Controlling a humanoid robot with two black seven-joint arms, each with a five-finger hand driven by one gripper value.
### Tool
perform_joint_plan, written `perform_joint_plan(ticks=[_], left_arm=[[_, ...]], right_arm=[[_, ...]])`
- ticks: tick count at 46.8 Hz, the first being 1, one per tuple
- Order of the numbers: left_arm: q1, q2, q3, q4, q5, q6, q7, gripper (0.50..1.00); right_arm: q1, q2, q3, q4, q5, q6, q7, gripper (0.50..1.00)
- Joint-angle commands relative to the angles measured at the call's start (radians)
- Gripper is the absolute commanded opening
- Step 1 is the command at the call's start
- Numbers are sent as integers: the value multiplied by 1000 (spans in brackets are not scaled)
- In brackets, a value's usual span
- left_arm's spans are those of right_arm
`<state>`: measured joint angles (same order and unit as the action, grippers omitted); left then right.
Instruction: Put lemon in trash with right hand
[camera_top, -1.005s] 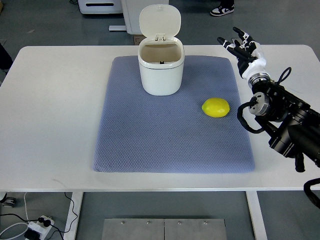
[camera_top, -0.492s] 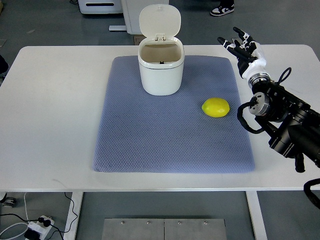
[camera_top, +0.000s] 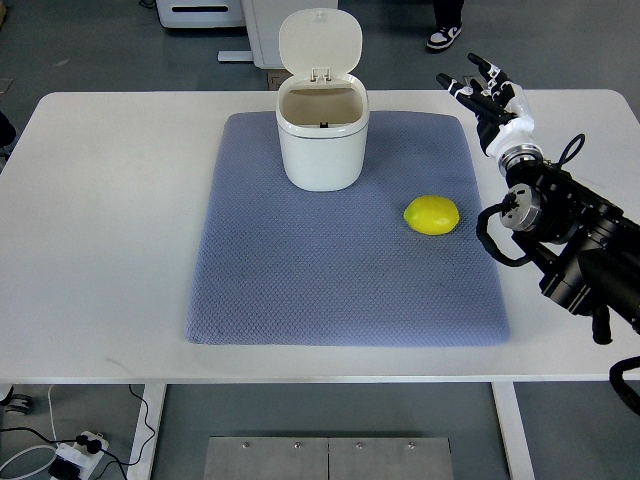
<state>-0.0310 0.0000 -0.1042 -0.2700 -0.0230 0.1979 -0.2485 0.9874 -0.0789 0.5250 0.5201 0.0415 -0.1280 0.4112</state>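
One right hand (camera_top: 487, 97), fingers spread, empty, well apart from lemon (camera_top: 431, 214).

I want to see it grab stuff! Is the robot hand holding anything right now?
Nothing is held. The right hand is open with fingers spread, up past the mat's corner, and the lemon lies alone on the mat.

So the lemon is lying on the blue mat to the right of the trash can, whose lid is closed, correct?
Not quite: the top view shows the trash can with its lid flipped open, not closed. The lemon does lie on the blue mat to its right.
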Motion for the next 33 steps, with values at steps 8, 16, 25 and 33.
perform_joint_plan(ticks=[8,16,25,33], left_arm=[[0,0,0,0,0,0,0,1000],[0,0,0,0,0,0,0,1000],[0,0,0,0,0,0,0,1000],[0,0,0,0,0,0,0,1000]], right_arm=[[0,-10,4,3,-2,51,8,1000],[-1,-38,0,8,-2,50,1,1000],[5,-94,-31,34,-35,50,8,1000],[-3,-174,-120,164,-74,34,11,1000]])
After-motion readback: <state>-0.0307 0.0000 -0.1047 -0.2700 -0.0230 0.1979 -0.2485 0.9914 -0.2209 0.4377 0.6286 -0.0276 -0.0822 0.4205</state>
